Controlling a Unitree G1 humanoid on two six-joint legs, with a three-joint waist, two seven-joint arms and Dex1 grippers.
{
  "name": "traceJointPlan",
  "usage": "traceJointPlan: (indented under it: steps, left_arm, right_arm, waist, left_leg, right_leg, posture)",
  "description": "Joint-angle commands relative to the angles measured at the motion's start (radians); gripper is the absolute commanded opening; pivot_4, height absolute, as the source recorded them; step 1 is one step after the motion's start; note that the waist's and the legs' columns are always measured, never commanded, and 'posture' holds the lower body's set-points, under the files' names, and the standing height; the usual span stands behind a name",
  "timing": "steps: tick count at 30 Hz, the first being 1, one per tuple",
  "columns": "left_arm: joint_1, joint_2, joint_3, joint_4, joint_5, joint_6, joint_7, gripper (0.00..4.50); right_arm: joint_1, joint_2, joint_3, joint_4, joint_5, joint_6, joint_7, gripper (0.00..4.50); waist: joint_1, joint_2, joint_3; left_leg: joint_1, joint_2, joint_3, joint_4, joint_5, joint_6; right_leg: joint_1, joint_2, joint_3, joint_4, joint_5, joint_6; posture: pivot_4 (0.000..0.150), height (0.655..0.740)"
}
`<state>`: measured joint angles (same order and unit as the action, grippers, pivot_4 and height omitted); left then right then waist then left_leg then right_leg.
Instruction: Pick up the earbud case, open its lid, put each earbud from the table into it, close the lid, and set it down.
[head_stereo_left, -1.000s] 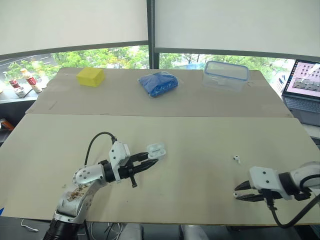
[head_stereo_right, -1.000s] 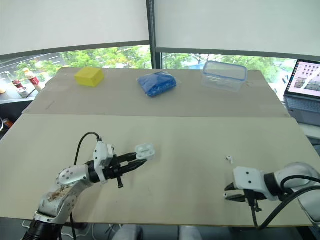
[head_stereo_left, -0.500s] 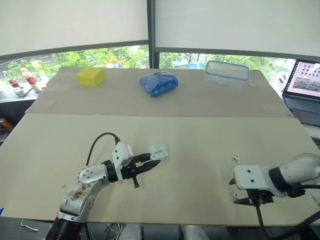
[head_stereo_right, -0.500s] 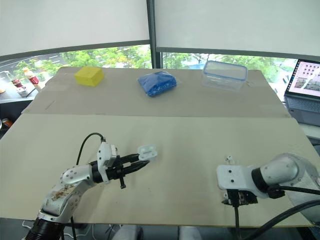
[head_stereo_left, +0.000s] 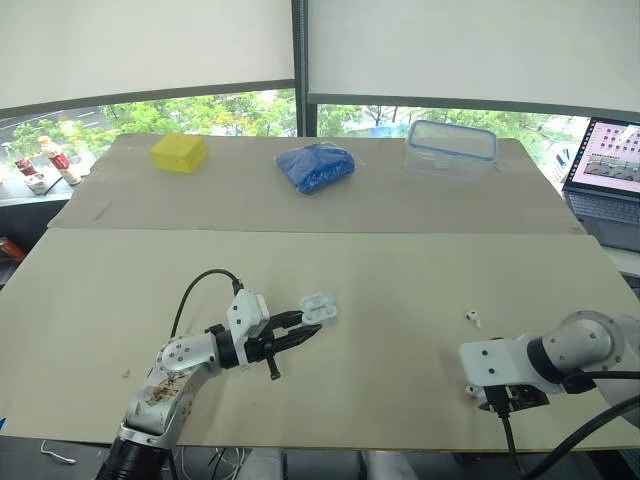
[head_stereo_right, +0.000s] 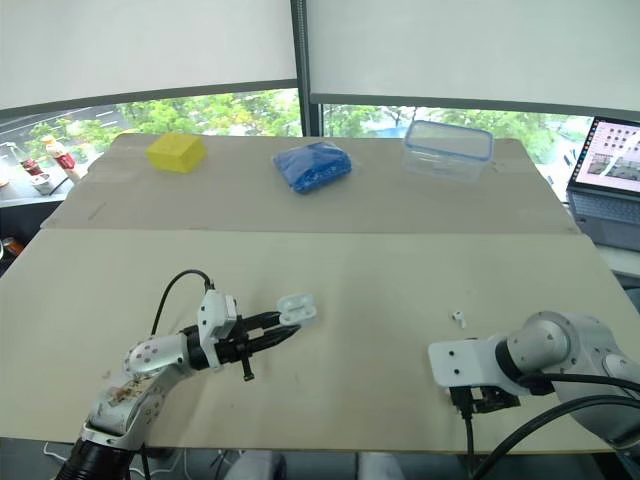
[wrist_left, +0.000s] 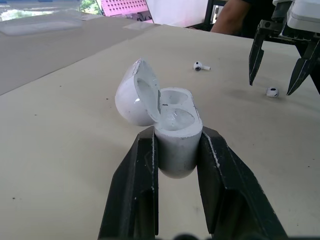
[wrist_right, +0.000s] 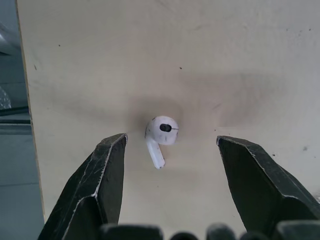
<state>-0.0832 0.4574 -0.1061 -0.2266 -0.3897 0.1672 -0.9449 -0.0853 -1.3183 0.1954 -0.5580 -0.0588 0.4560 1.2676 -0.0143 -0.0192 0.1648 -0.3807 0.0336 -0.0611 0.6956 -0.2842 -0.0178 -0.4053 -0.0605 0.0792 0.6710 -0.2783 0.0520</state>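
The white earbud case (wrist_left: 172, 131) has its lid tipped open, and my left gripper (wrist_left: 178, 134) is shut on its lower half, holding it just above the table at front left (head_stereo_left: 318, 306). One white earbud (head_stereo_left: 472, 318) lies loose on the table right of centre. A second earbud (wrist_right: 161, 132) lies near the front edge. My right gripper (wrist_right: 173, 142) points straight down over it, open, one finger on each side and not touching it. The left wrist view shows both earbuds (wrist_left: 201, 66) (wrist_left: 272, 92) and the right gripper (wrist_left: 273, 85) above the nearer one.
Along the far table stand a yellow sponge (head_stereo_left: 179, 152), a blue bag (head_stereo_left: 316, 165) and a clear plastic container (head_stereo_left: 450, 148). A laptop (head_stereo_left: 605, 160) sits at the far right, small bottles (head_stereo_left: 60, 160) at the far left. A person's arm (wrist_left: 235, 15) shows beyond the table.
My right gripper has tilted to point more steeply down over the earbud near the front edge. The left gripper with the case has drifted slightly.
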Motion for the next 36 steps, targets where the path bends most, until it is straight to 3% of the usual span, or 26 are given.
traceJointPlan:
  steps: [1,17,26,36]
  left_arm:
    - [-0.005,-0.006,-0.003,-0.014,0.0,-0.034,-0.006,0.57]
    - [-0.012,-0.005,-0.015,-0.021,-0.003,-0.022,-0.005,0.57]
    - [-0.023,-0.006,-0.025,-0.023,-0.001,-0.009,0.002,0.57]
    - [-0.034,-0.007,-0.033,-0.024,-0.001,-0.001,0.011,0.57]
  right_arm:
    - [-0.026,0.002,0.022,-0.013,-0.029,-0.025,0.016,3.21]
    - [-0.1,0.062,0.101,0.055,-0.066,-0.056,0.084,3.21]
    - [-0.131,0.096,0.121,0.072,-0.083,-0.054,0.115,0.38]
    - [-0.115,0.085,0.04,0.044,-0.021,-0.035,0.124,0.33]
  waist:
    - [0.0,0.0,0.0]
    - [-0.001,0.0,0.0]
    - [-0.003,0.0,0.0]
    - [-0.001,0.0,0.0]
  left_leg:
    - [0.0,0.0,0.0,0.0,0.0,0.0]
    - [0.001,0.0,0.0,0.0,0.0,0.0]
    - [0.001,0.0,-0.001,0.0,0.0,0.0]
    - [0.001,0.0,-0.001,0.0,0.0,0.0]
  right_leg:
    - [0.0,0.0,0.0,0.0,0.0,0.0]
    - [0.0,0.0,0.0,0.0,0.0,0.0]
    - [0.001,0.0,-0.001,0.0,0.0,0.0]
    - [0.001,0.0,-0.001,0.0,0.0,0.0]
  posture:
    - [0.15,0.6859]
    - [0.15,0.6859]
    - [0.15,0.6859]
    - [0.15,0.6859]
